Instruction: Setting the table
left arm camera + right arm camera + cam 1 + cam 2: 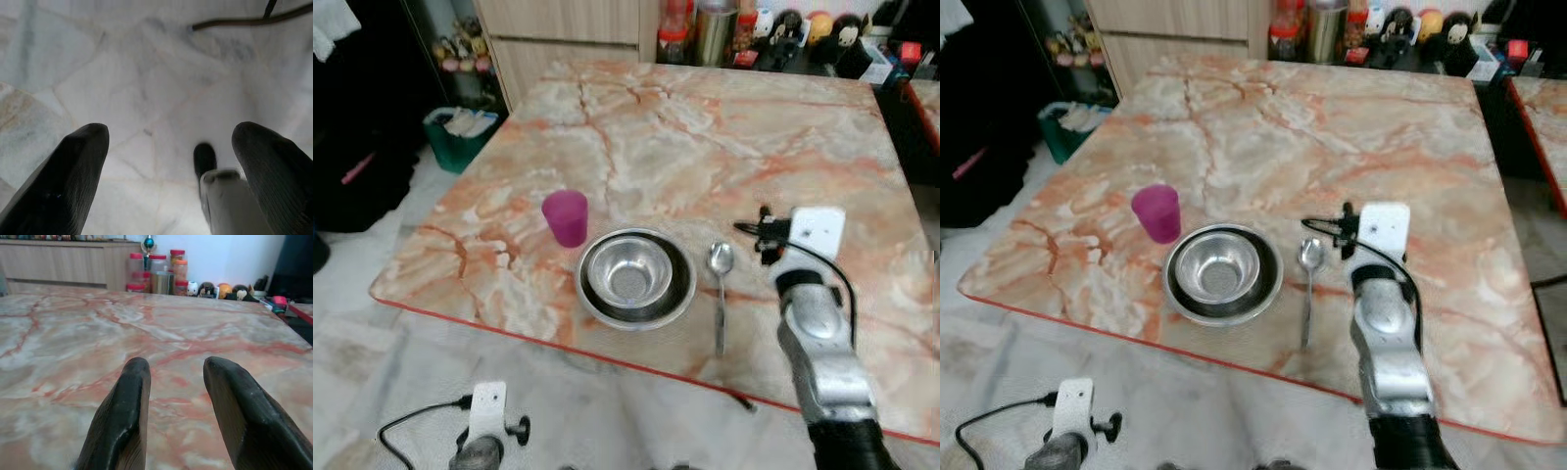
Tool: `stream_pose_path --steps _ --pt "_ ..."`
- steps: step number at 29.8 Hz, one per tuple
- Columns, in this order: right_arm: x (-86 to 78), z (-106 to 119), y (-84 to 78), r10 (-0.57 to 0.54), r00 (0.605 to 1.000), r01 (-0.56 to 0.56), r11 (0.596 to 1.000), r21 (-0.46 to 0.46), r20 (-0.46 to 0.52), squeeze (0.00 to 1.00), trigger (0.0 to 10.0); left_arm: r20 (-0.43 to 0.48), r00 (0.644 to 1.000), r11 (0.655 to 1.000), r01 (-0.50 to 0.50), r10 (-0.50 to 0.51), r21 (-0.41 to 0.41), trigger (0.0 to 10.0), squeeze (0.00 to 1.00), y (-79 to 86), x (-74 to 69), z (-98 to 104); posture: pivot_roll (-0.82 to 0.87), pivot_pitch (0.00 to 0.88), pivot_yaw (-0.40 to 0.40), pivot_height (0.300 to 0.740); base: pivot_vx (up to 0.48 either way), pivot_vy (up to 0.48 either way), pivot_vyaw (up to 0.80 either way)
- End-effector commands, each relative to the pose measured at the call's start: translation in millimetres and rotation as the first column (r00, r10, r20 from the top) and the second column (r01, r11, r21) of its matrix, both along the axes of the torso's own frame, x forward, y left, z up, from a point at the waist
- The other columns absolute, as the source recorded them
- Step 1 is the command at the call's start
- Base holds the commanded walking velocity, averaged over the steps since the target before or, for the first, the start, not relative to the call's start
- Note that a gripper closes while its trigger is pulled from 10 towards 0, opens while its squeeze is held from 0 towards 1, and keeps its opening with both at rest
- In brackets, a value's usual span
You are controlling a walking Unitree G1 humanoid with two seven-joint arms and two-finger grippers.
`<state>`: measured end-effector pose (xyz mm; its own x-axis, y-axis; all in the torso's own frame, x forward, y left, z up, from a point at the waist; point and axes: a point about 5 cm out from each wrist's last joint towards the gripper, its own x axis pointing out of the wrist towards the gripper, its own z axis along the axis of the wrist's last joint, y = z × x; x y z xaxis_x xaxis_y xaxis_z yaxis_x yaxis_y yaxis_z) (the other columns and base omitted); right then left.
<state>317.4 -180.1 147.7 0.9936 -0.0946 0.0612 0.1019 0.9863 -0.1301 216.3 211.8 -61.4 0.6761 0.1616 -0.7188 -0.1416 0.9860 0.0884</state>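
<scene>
Nearest the camera, the left gripper (pixel 168 161) hangs low beside the table over the pale stone floor (pixel 146 88), its two black fingers (pixel 63 181) spread wide with nothing between them; the wrist view there adds a dark table leg on the floor and a blurred white and black part that cannot be made out, while the eye views show just the white wrist block of that arm, cut off by the frame edge. At the near edge of the marble table (pixel 705 137) the place setting lies in a row: a purple cup (pixel 566 216), just to its right a steel bowl (pixel 630 274) sitting on a silver-rimmed plate (pixel 681 294), and beside that a spoon (pixel 720 294) with its handle pointing toward the near edge. The right gripper (pixel 173 382) is raised over the table just right of the spoon, apart from it. From the head the white wrist block hides its fingertips, but the right wrist view shows both fingers (pixel 122 416) parted and empty, pointing across bare marble with none of the tableware between them. At the far edge stand red-lidded jars (pixel 156 269) and a metal canister (pixel 160 282), with small figurines (pixel 230 290) alongside. Left of the table, on the floor, sits a green bin (pixel 460 137).
</scene>
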Motion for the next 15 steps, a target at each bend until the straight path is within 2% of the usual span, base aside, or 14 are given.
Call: stream_pose_path --steps 1,3,10,13,15 --pt "-0.4 1.3 -7.0 -0.006 1.0 0.006 1.0 -0.016 0.017 0.0 10.0 -0.017 1.0 1.0 -0.003 0.003 -0.005 10.0 0.0 -3.4 -1.9 -2.2 -0.17 0.016 0.032 0.74 0.0 -0.322 0.0" --pt "0.3 2.2 -6.8 0.016 1.0 -0.015 1.0 -0.015 0.027 0.0 10.0 -0.01 1.0 1.0 -0.007 0.007 -0.009 10.0 0.0 -4.8 0.1 -1.3 -0.17 0.007 0.026 0.74 0.0 -0.287 0.0" --pt "1.7 -8.9 -4.6 0.034 0.999 -0.034 0.999 0.004 0.019 0.0 10.0 0.012 1.0 1.0 -0.013 0.013 -0.016 10.0 0.0 -9.3 6.5 1.9 -0.16 0.0 0.014 0.74 0.0 0.0 0.0" --pt "1.5 -9.9 -3.9 0.044 0.999 -0.043 0.999 -0.017 0.023 0.0 10.0 0.023 1.0 1.0 -0.021 0.022 -0.018 10.0 0.0 -10.0 9.2 3.6 -0.15 0.001 0.009 0.74 0.0 0.0 0.0" --pt "2.4 -7.7 -4.5 0.047 0.998 -0.046 0.998 -0.038 0.032 0.0 10.0 0.032 0.999 0.999 -0.026 0.026 -0.019 10.0 0.0 -10.5 11.6 5.1 -0.15 0.012 0.007 0.74 0.0 0.0 0.61"
